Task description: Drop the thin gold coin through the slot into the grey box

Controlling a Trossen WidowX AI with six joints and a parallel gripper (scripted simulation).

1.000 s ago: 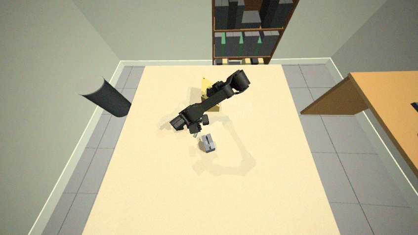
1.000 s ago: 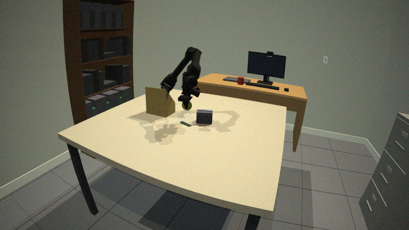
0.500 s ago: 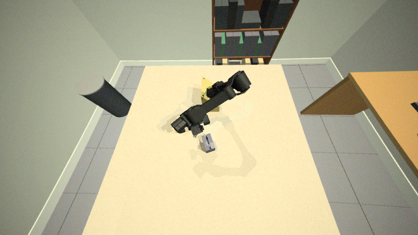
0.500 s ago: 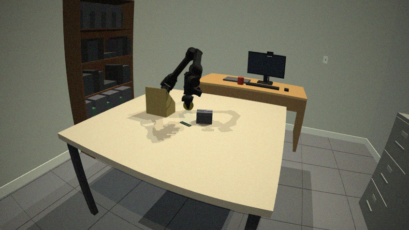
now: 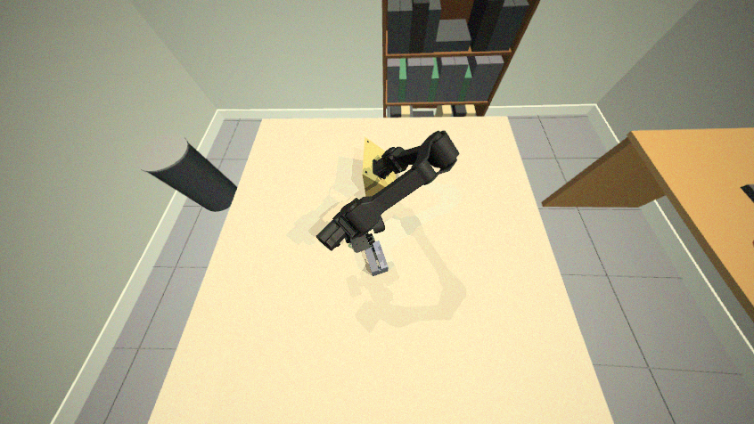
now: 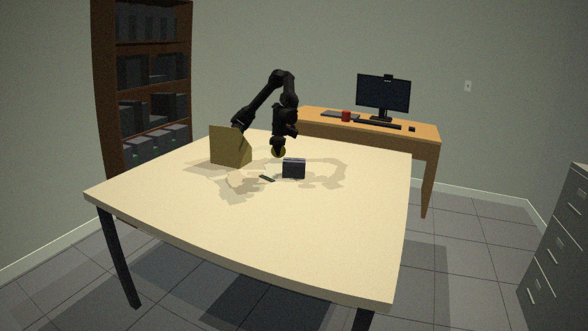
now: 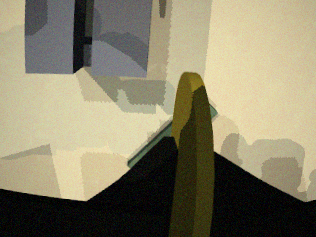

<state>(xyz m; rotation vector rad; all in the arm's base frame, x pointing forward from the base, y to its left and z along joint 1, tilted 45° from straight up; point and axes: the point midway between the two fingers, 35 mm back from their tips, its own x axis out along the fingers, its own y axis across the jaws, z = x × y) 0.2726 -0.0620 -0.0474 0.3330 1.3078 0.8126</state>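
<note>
In the exterior view, the holder (image 6: 267,178) (image 7: 150,144) lies left of the box (image 5: 383,259) (image 6: 293,169) (image 7: 50,51), both on the table (image 5: 369,369) (image 6: 288,234) (image 7: 260,59); behind stand a bookshelf (image 5: 447,53) (image 6: 102,82), left, and a desk (image 5: 706,174) (image 6: 419,133), right

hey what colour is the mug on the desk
The mug is red; it shows best in the exterior view.

Coin: here's the gold coin (image 7: 196,149), edge-on and upright, clamped in the gripper (image 7: 177,149)
Box: up at top left, the grey box (image 7: 117,54), dark slot running up its lid, apart from the coin
Holder: the green holder (image 7: 150,143) slants behind the coin, mostly hidden, probably lying flat on the pale table (image 7: 260,59)
</note>
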